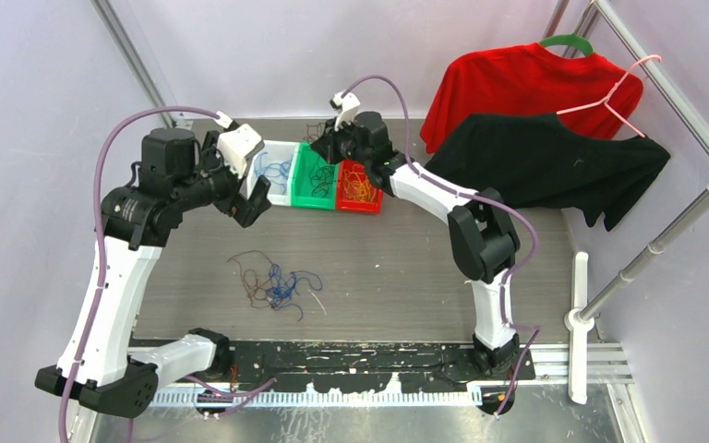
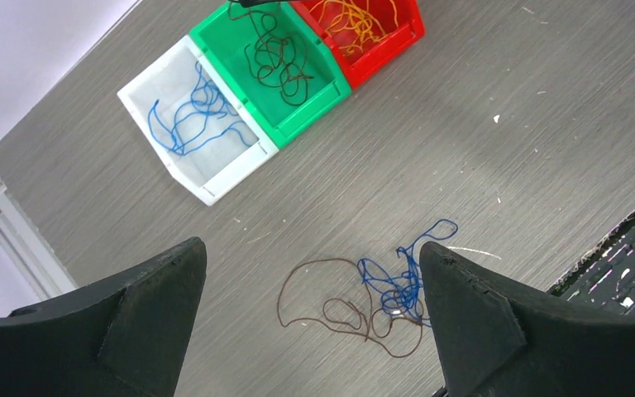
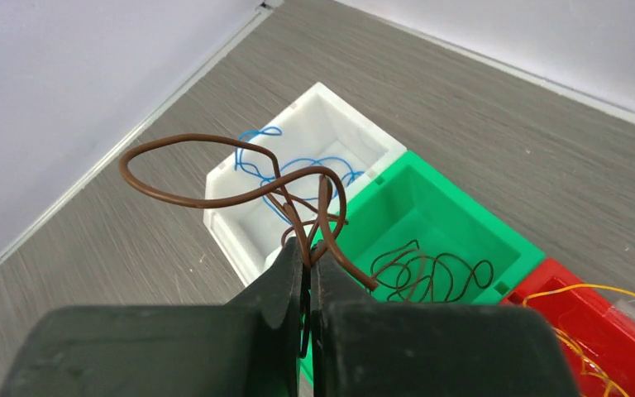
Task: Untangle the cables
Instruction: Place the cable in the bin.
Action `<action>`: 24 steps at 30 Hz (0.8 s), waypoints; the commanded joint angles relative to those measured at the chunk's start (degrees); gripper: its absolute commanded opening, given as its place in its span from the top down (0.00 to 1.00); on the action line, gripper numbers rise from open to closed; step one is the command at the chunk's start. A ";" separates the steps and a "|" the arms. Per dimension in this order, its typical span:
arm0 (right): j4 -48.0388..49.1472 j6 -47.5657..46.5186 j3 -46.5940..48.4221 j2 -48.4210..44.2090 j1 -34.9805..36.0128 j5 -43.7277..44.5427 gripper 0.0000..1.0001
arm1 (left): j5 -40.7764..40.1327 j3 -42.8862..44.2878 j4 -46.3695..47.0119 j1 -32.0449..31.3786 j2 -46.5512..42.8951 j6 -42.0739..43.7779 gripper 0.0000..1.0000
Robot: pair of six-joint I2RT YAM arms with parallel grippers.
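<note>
A clump of blue and brown cables (image 1: 272,281) lies on the table; in the left wrist view the blue part (image 2: 401,277) is tangled with a brown loop (image 2: 339,310). My left gripper (image 2: 310,318) is open and empty, high above the clump. My right gripper (image 3: 307,252) is shut on a brown cable (image 3: 240,178), holding it above the green bin (image 3: 430,227), which has dark cables (image 3: 426,273) inside. The white bin (image 2: 194,124) holds blue cables. The red bin (image 2: 364,25) holds orange cables.
The three bins stand in a row at the table's back (image 1: 318,175). A clothes rack (image 1: 665,221) at the right carries a red shirt (image 1: 517,83), a black shirt (image 1: 554,161) and a pink hanger (image 1: 614,92). A black rail (image 1: 351,355) runs along the near edge.
</note>
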 commanded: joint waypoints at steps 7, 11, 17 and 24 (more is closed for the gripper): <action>-5.09 -2.46 10.01 4.48 0.25 0.52 0.99 | -1.81 1.21 -1.75 2.46 0.04 -0.32 0.00; -14.20 -6.78 12.93 8.22 1.26 4.35 0.99 | -1.84 1.36 -2.04 2.88 -0.31 -0.36 0.01; -20.82 -8.88 13.53 10.82 2.63 10.54 0.88 | -2.27 1.09 -2.53 4.92 0.28 -1.09 0.01; -21.48 -8.47 14.29 8.31 3.14 10.96 0.59 | 1.04 0.67 -5.02 10.07 2.74 2.06 0.00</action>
